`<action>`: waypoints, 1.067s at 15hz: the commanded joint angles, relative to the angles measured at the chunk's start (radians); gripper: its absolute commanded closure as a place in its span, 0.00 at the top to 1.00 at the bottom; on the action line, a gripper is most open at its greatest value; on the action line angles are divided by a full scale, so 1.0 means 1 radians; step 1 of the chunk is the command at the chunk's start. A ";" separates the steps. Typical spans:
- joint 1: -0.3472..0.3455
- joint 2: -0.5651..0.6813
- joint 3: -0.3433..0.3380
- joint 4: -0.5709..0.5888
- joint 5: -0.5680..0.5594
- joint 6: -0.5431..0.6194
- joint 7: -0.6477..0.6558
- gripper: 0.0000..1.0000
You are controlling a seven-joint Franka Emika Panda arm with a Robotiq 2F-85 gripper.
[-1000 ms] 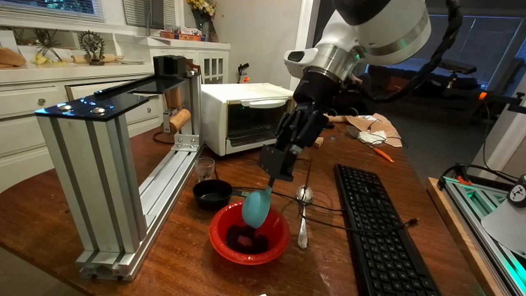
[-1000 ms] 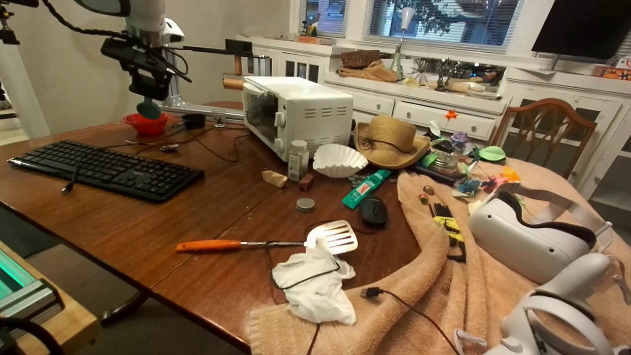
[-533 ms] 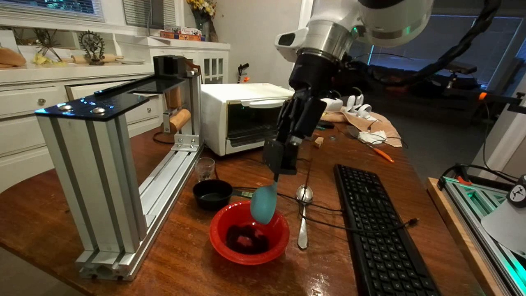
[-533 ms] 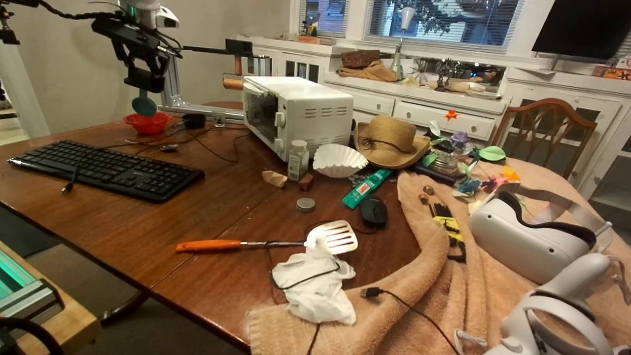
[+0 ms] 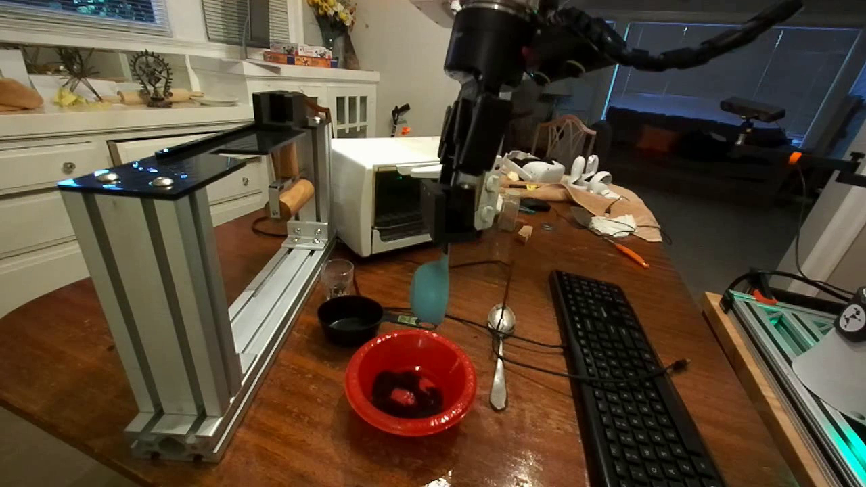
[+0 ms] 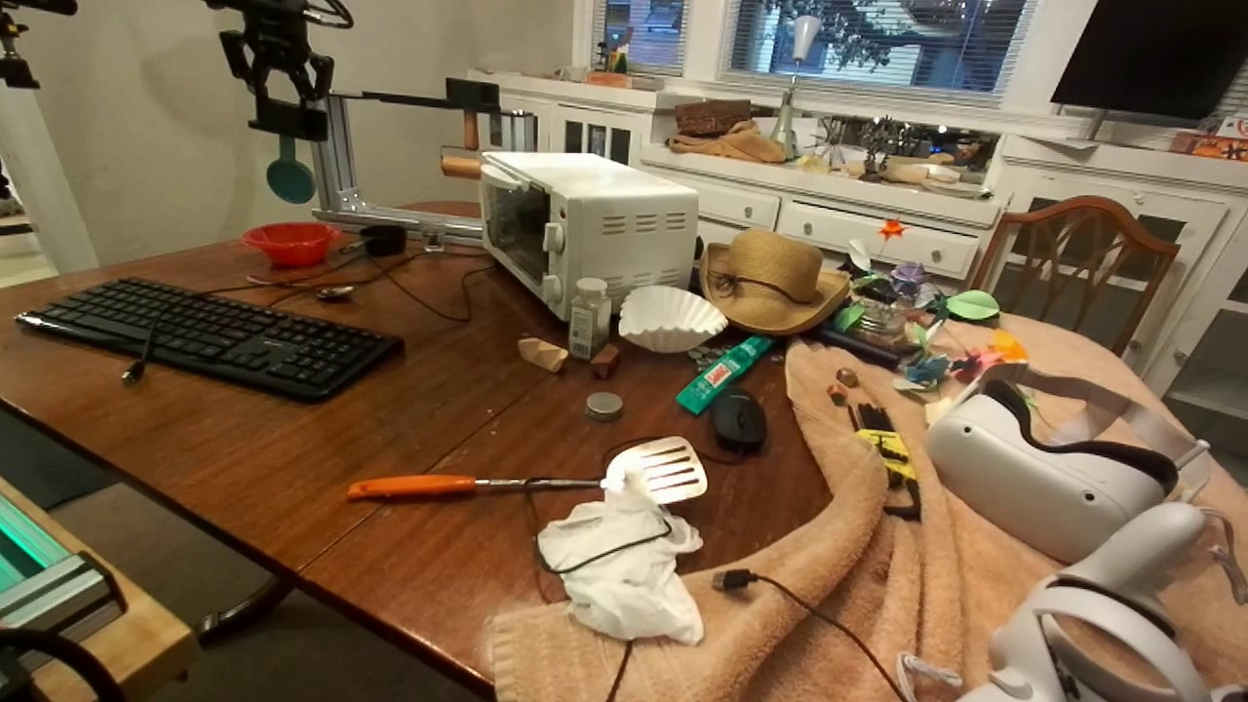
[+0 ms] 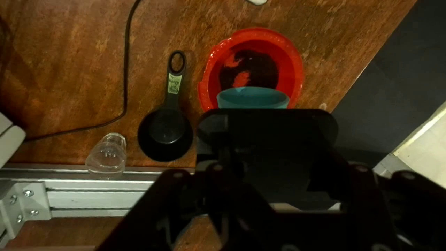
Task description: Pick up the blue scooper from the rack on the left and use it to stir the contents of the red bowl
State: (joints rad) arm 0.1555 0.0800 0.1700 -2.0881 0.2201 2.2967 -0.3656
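Observation:
My gripper (image 6: 289, 105) is shut on the black handle block of the blue scooper (image 5: 430, 292), and the teal scoop head hangs straight down beneath it. In both exterior views the scoop is in the air, higher than the red bowl (image 5: 357, 408) and apart from it. From the wrist, the scoop's edge (image 7: 252, 98) overlaps the bowl's near side. Dark brown contents (image 7: 265, 69) lie on the bowl's bottom, with red patches showing through. Left of the bowl in an exterior view stands the silver rack (image 5: 162, 291) with its dark top plate. The fingertips are dark in the wrist view.
Close to the bowl are a black cup (image 5: 349, 325) with a handle, a clear glass (image 5: 337, 277) and a silver spoon (image 5: 499, 365). A white toaster oven (image 5: 406, 155) stands behind. A keyboard (image 5: 629, 379) and thin cables lie to the right.
The scooper has risen out of the bowl and shifted towards its far side, from tilted to nearly upright. The gripper went up with it; bowl and rack have stayed put.

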 commanded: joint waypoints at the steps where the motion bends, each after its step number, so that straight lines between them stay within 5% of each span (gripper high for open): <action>1: 0.017 0.100 0.005 0.177 -0.140 -0.112 0.102 0.35; 11: 0.077 0.377 -0.003 0.595 -0.311 -0.205 0.201 0.35; 16: 0.079 0.364 -0.017 0.640 -0.319 -0.257 0.258 0.35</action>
State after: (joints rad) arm 0.2288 0.4406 0.1704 -1.4913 -0.0762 2.0833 -0.1529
